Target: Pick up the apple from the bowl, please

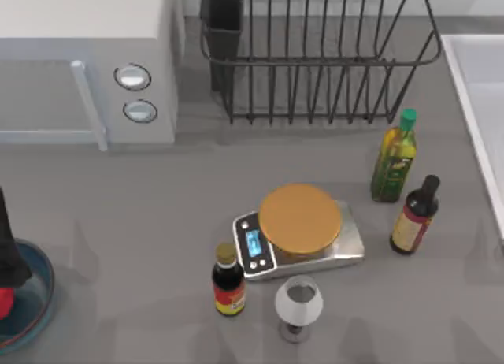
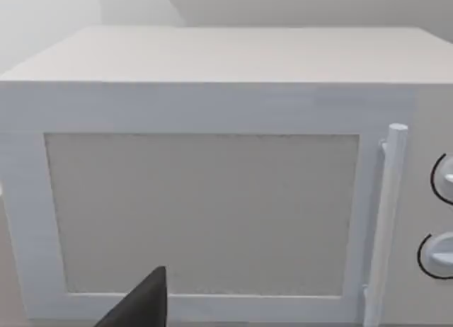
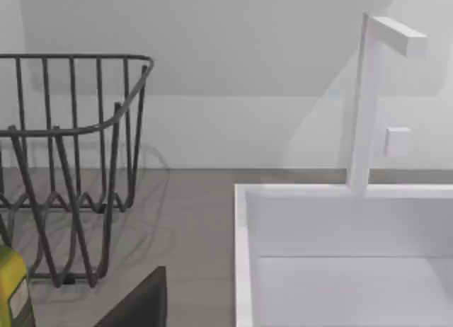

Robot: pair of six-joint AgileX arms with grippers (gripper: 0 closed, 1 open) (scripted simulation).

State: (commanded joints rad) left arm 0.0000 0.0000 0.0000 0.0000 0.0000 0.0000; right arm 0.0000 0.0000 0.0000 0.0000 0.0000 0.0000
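**Left gripper over the bowl at the table's left edge**

The left gripper is seen in the top view as a dark shape cut off by the left edge, standing over the blue-teal bowl. Whether its fingers are apart or together cannot be told, since only a part of the dark body is shown. A small patch of the red apple is seen just below the dark shape, inside the bowl at the picture's edge; most of the fruit is cut off, and whether it is touched by the gripper cannot be made out. Only the right part of the bowl is in frame.

In the left wrist view a dark fingertip is seen before the white microwave, whose handle and two knobs are partly cut off.

In the right wrist view one dark fingertip is shown above the grey table, with the wire dish rack, the white sink and its faucet beyond. The right arm's own finger gap cannot be judged.

In the table's middle stand the scale with its orange plate, a wine glass and three bottles.
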